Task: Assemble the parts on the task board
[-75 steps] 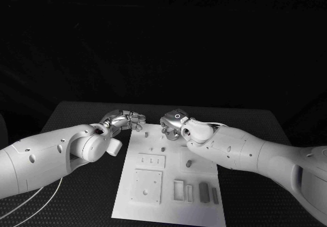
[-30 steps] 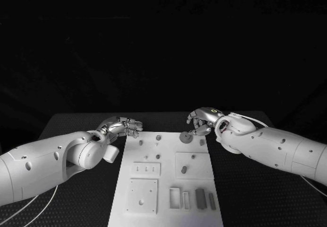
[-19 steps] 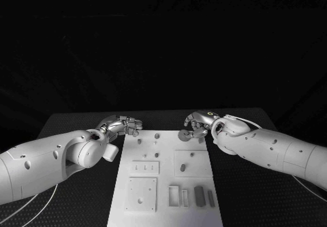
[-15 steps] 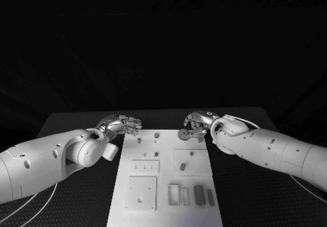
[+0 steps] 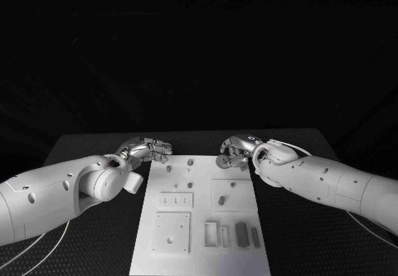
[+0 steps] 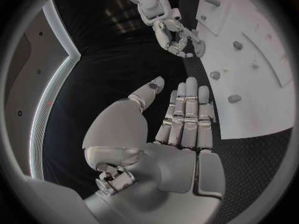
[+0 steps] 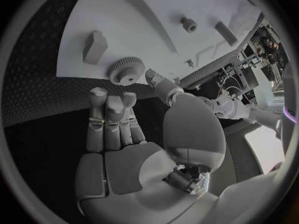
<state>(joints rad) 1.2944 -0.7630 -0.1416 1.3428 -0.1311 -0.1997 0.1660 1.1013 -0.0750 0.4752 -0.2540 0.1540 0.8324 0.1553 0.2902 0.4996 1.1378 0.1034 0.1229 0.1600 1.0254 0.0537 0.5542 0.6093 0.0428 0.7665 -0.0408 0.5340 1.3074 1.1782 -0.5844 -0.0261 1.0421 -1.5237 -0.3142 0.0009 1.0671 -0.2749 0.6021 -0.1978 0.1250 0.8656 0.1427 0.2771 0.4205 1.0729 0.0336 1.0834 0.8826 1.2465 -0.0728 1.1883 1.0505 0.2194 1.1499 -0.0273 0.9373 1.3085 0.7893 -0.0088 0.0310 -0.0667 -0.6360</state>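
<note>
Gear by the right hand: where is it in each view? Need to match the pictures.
Head view: gear on the task board's far edge, by the right hand.
Right wrist view: gear just past the fingertips.
Left wrist view: cannot tell it apart.
Shared landmark: the task board's far edge.

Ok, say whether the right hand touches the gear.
Cannot tell: right wrist view shows the right hand with thumb beside the gear, gap or contact unclear.

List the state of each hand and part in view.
task board, flat on the table, several parts standing in it.
gear, at the task board's far edge.
left hand, empty, fingers straight, beside the board.
right hand, fingertips at the gear; can't tell if it grips it.
</note>
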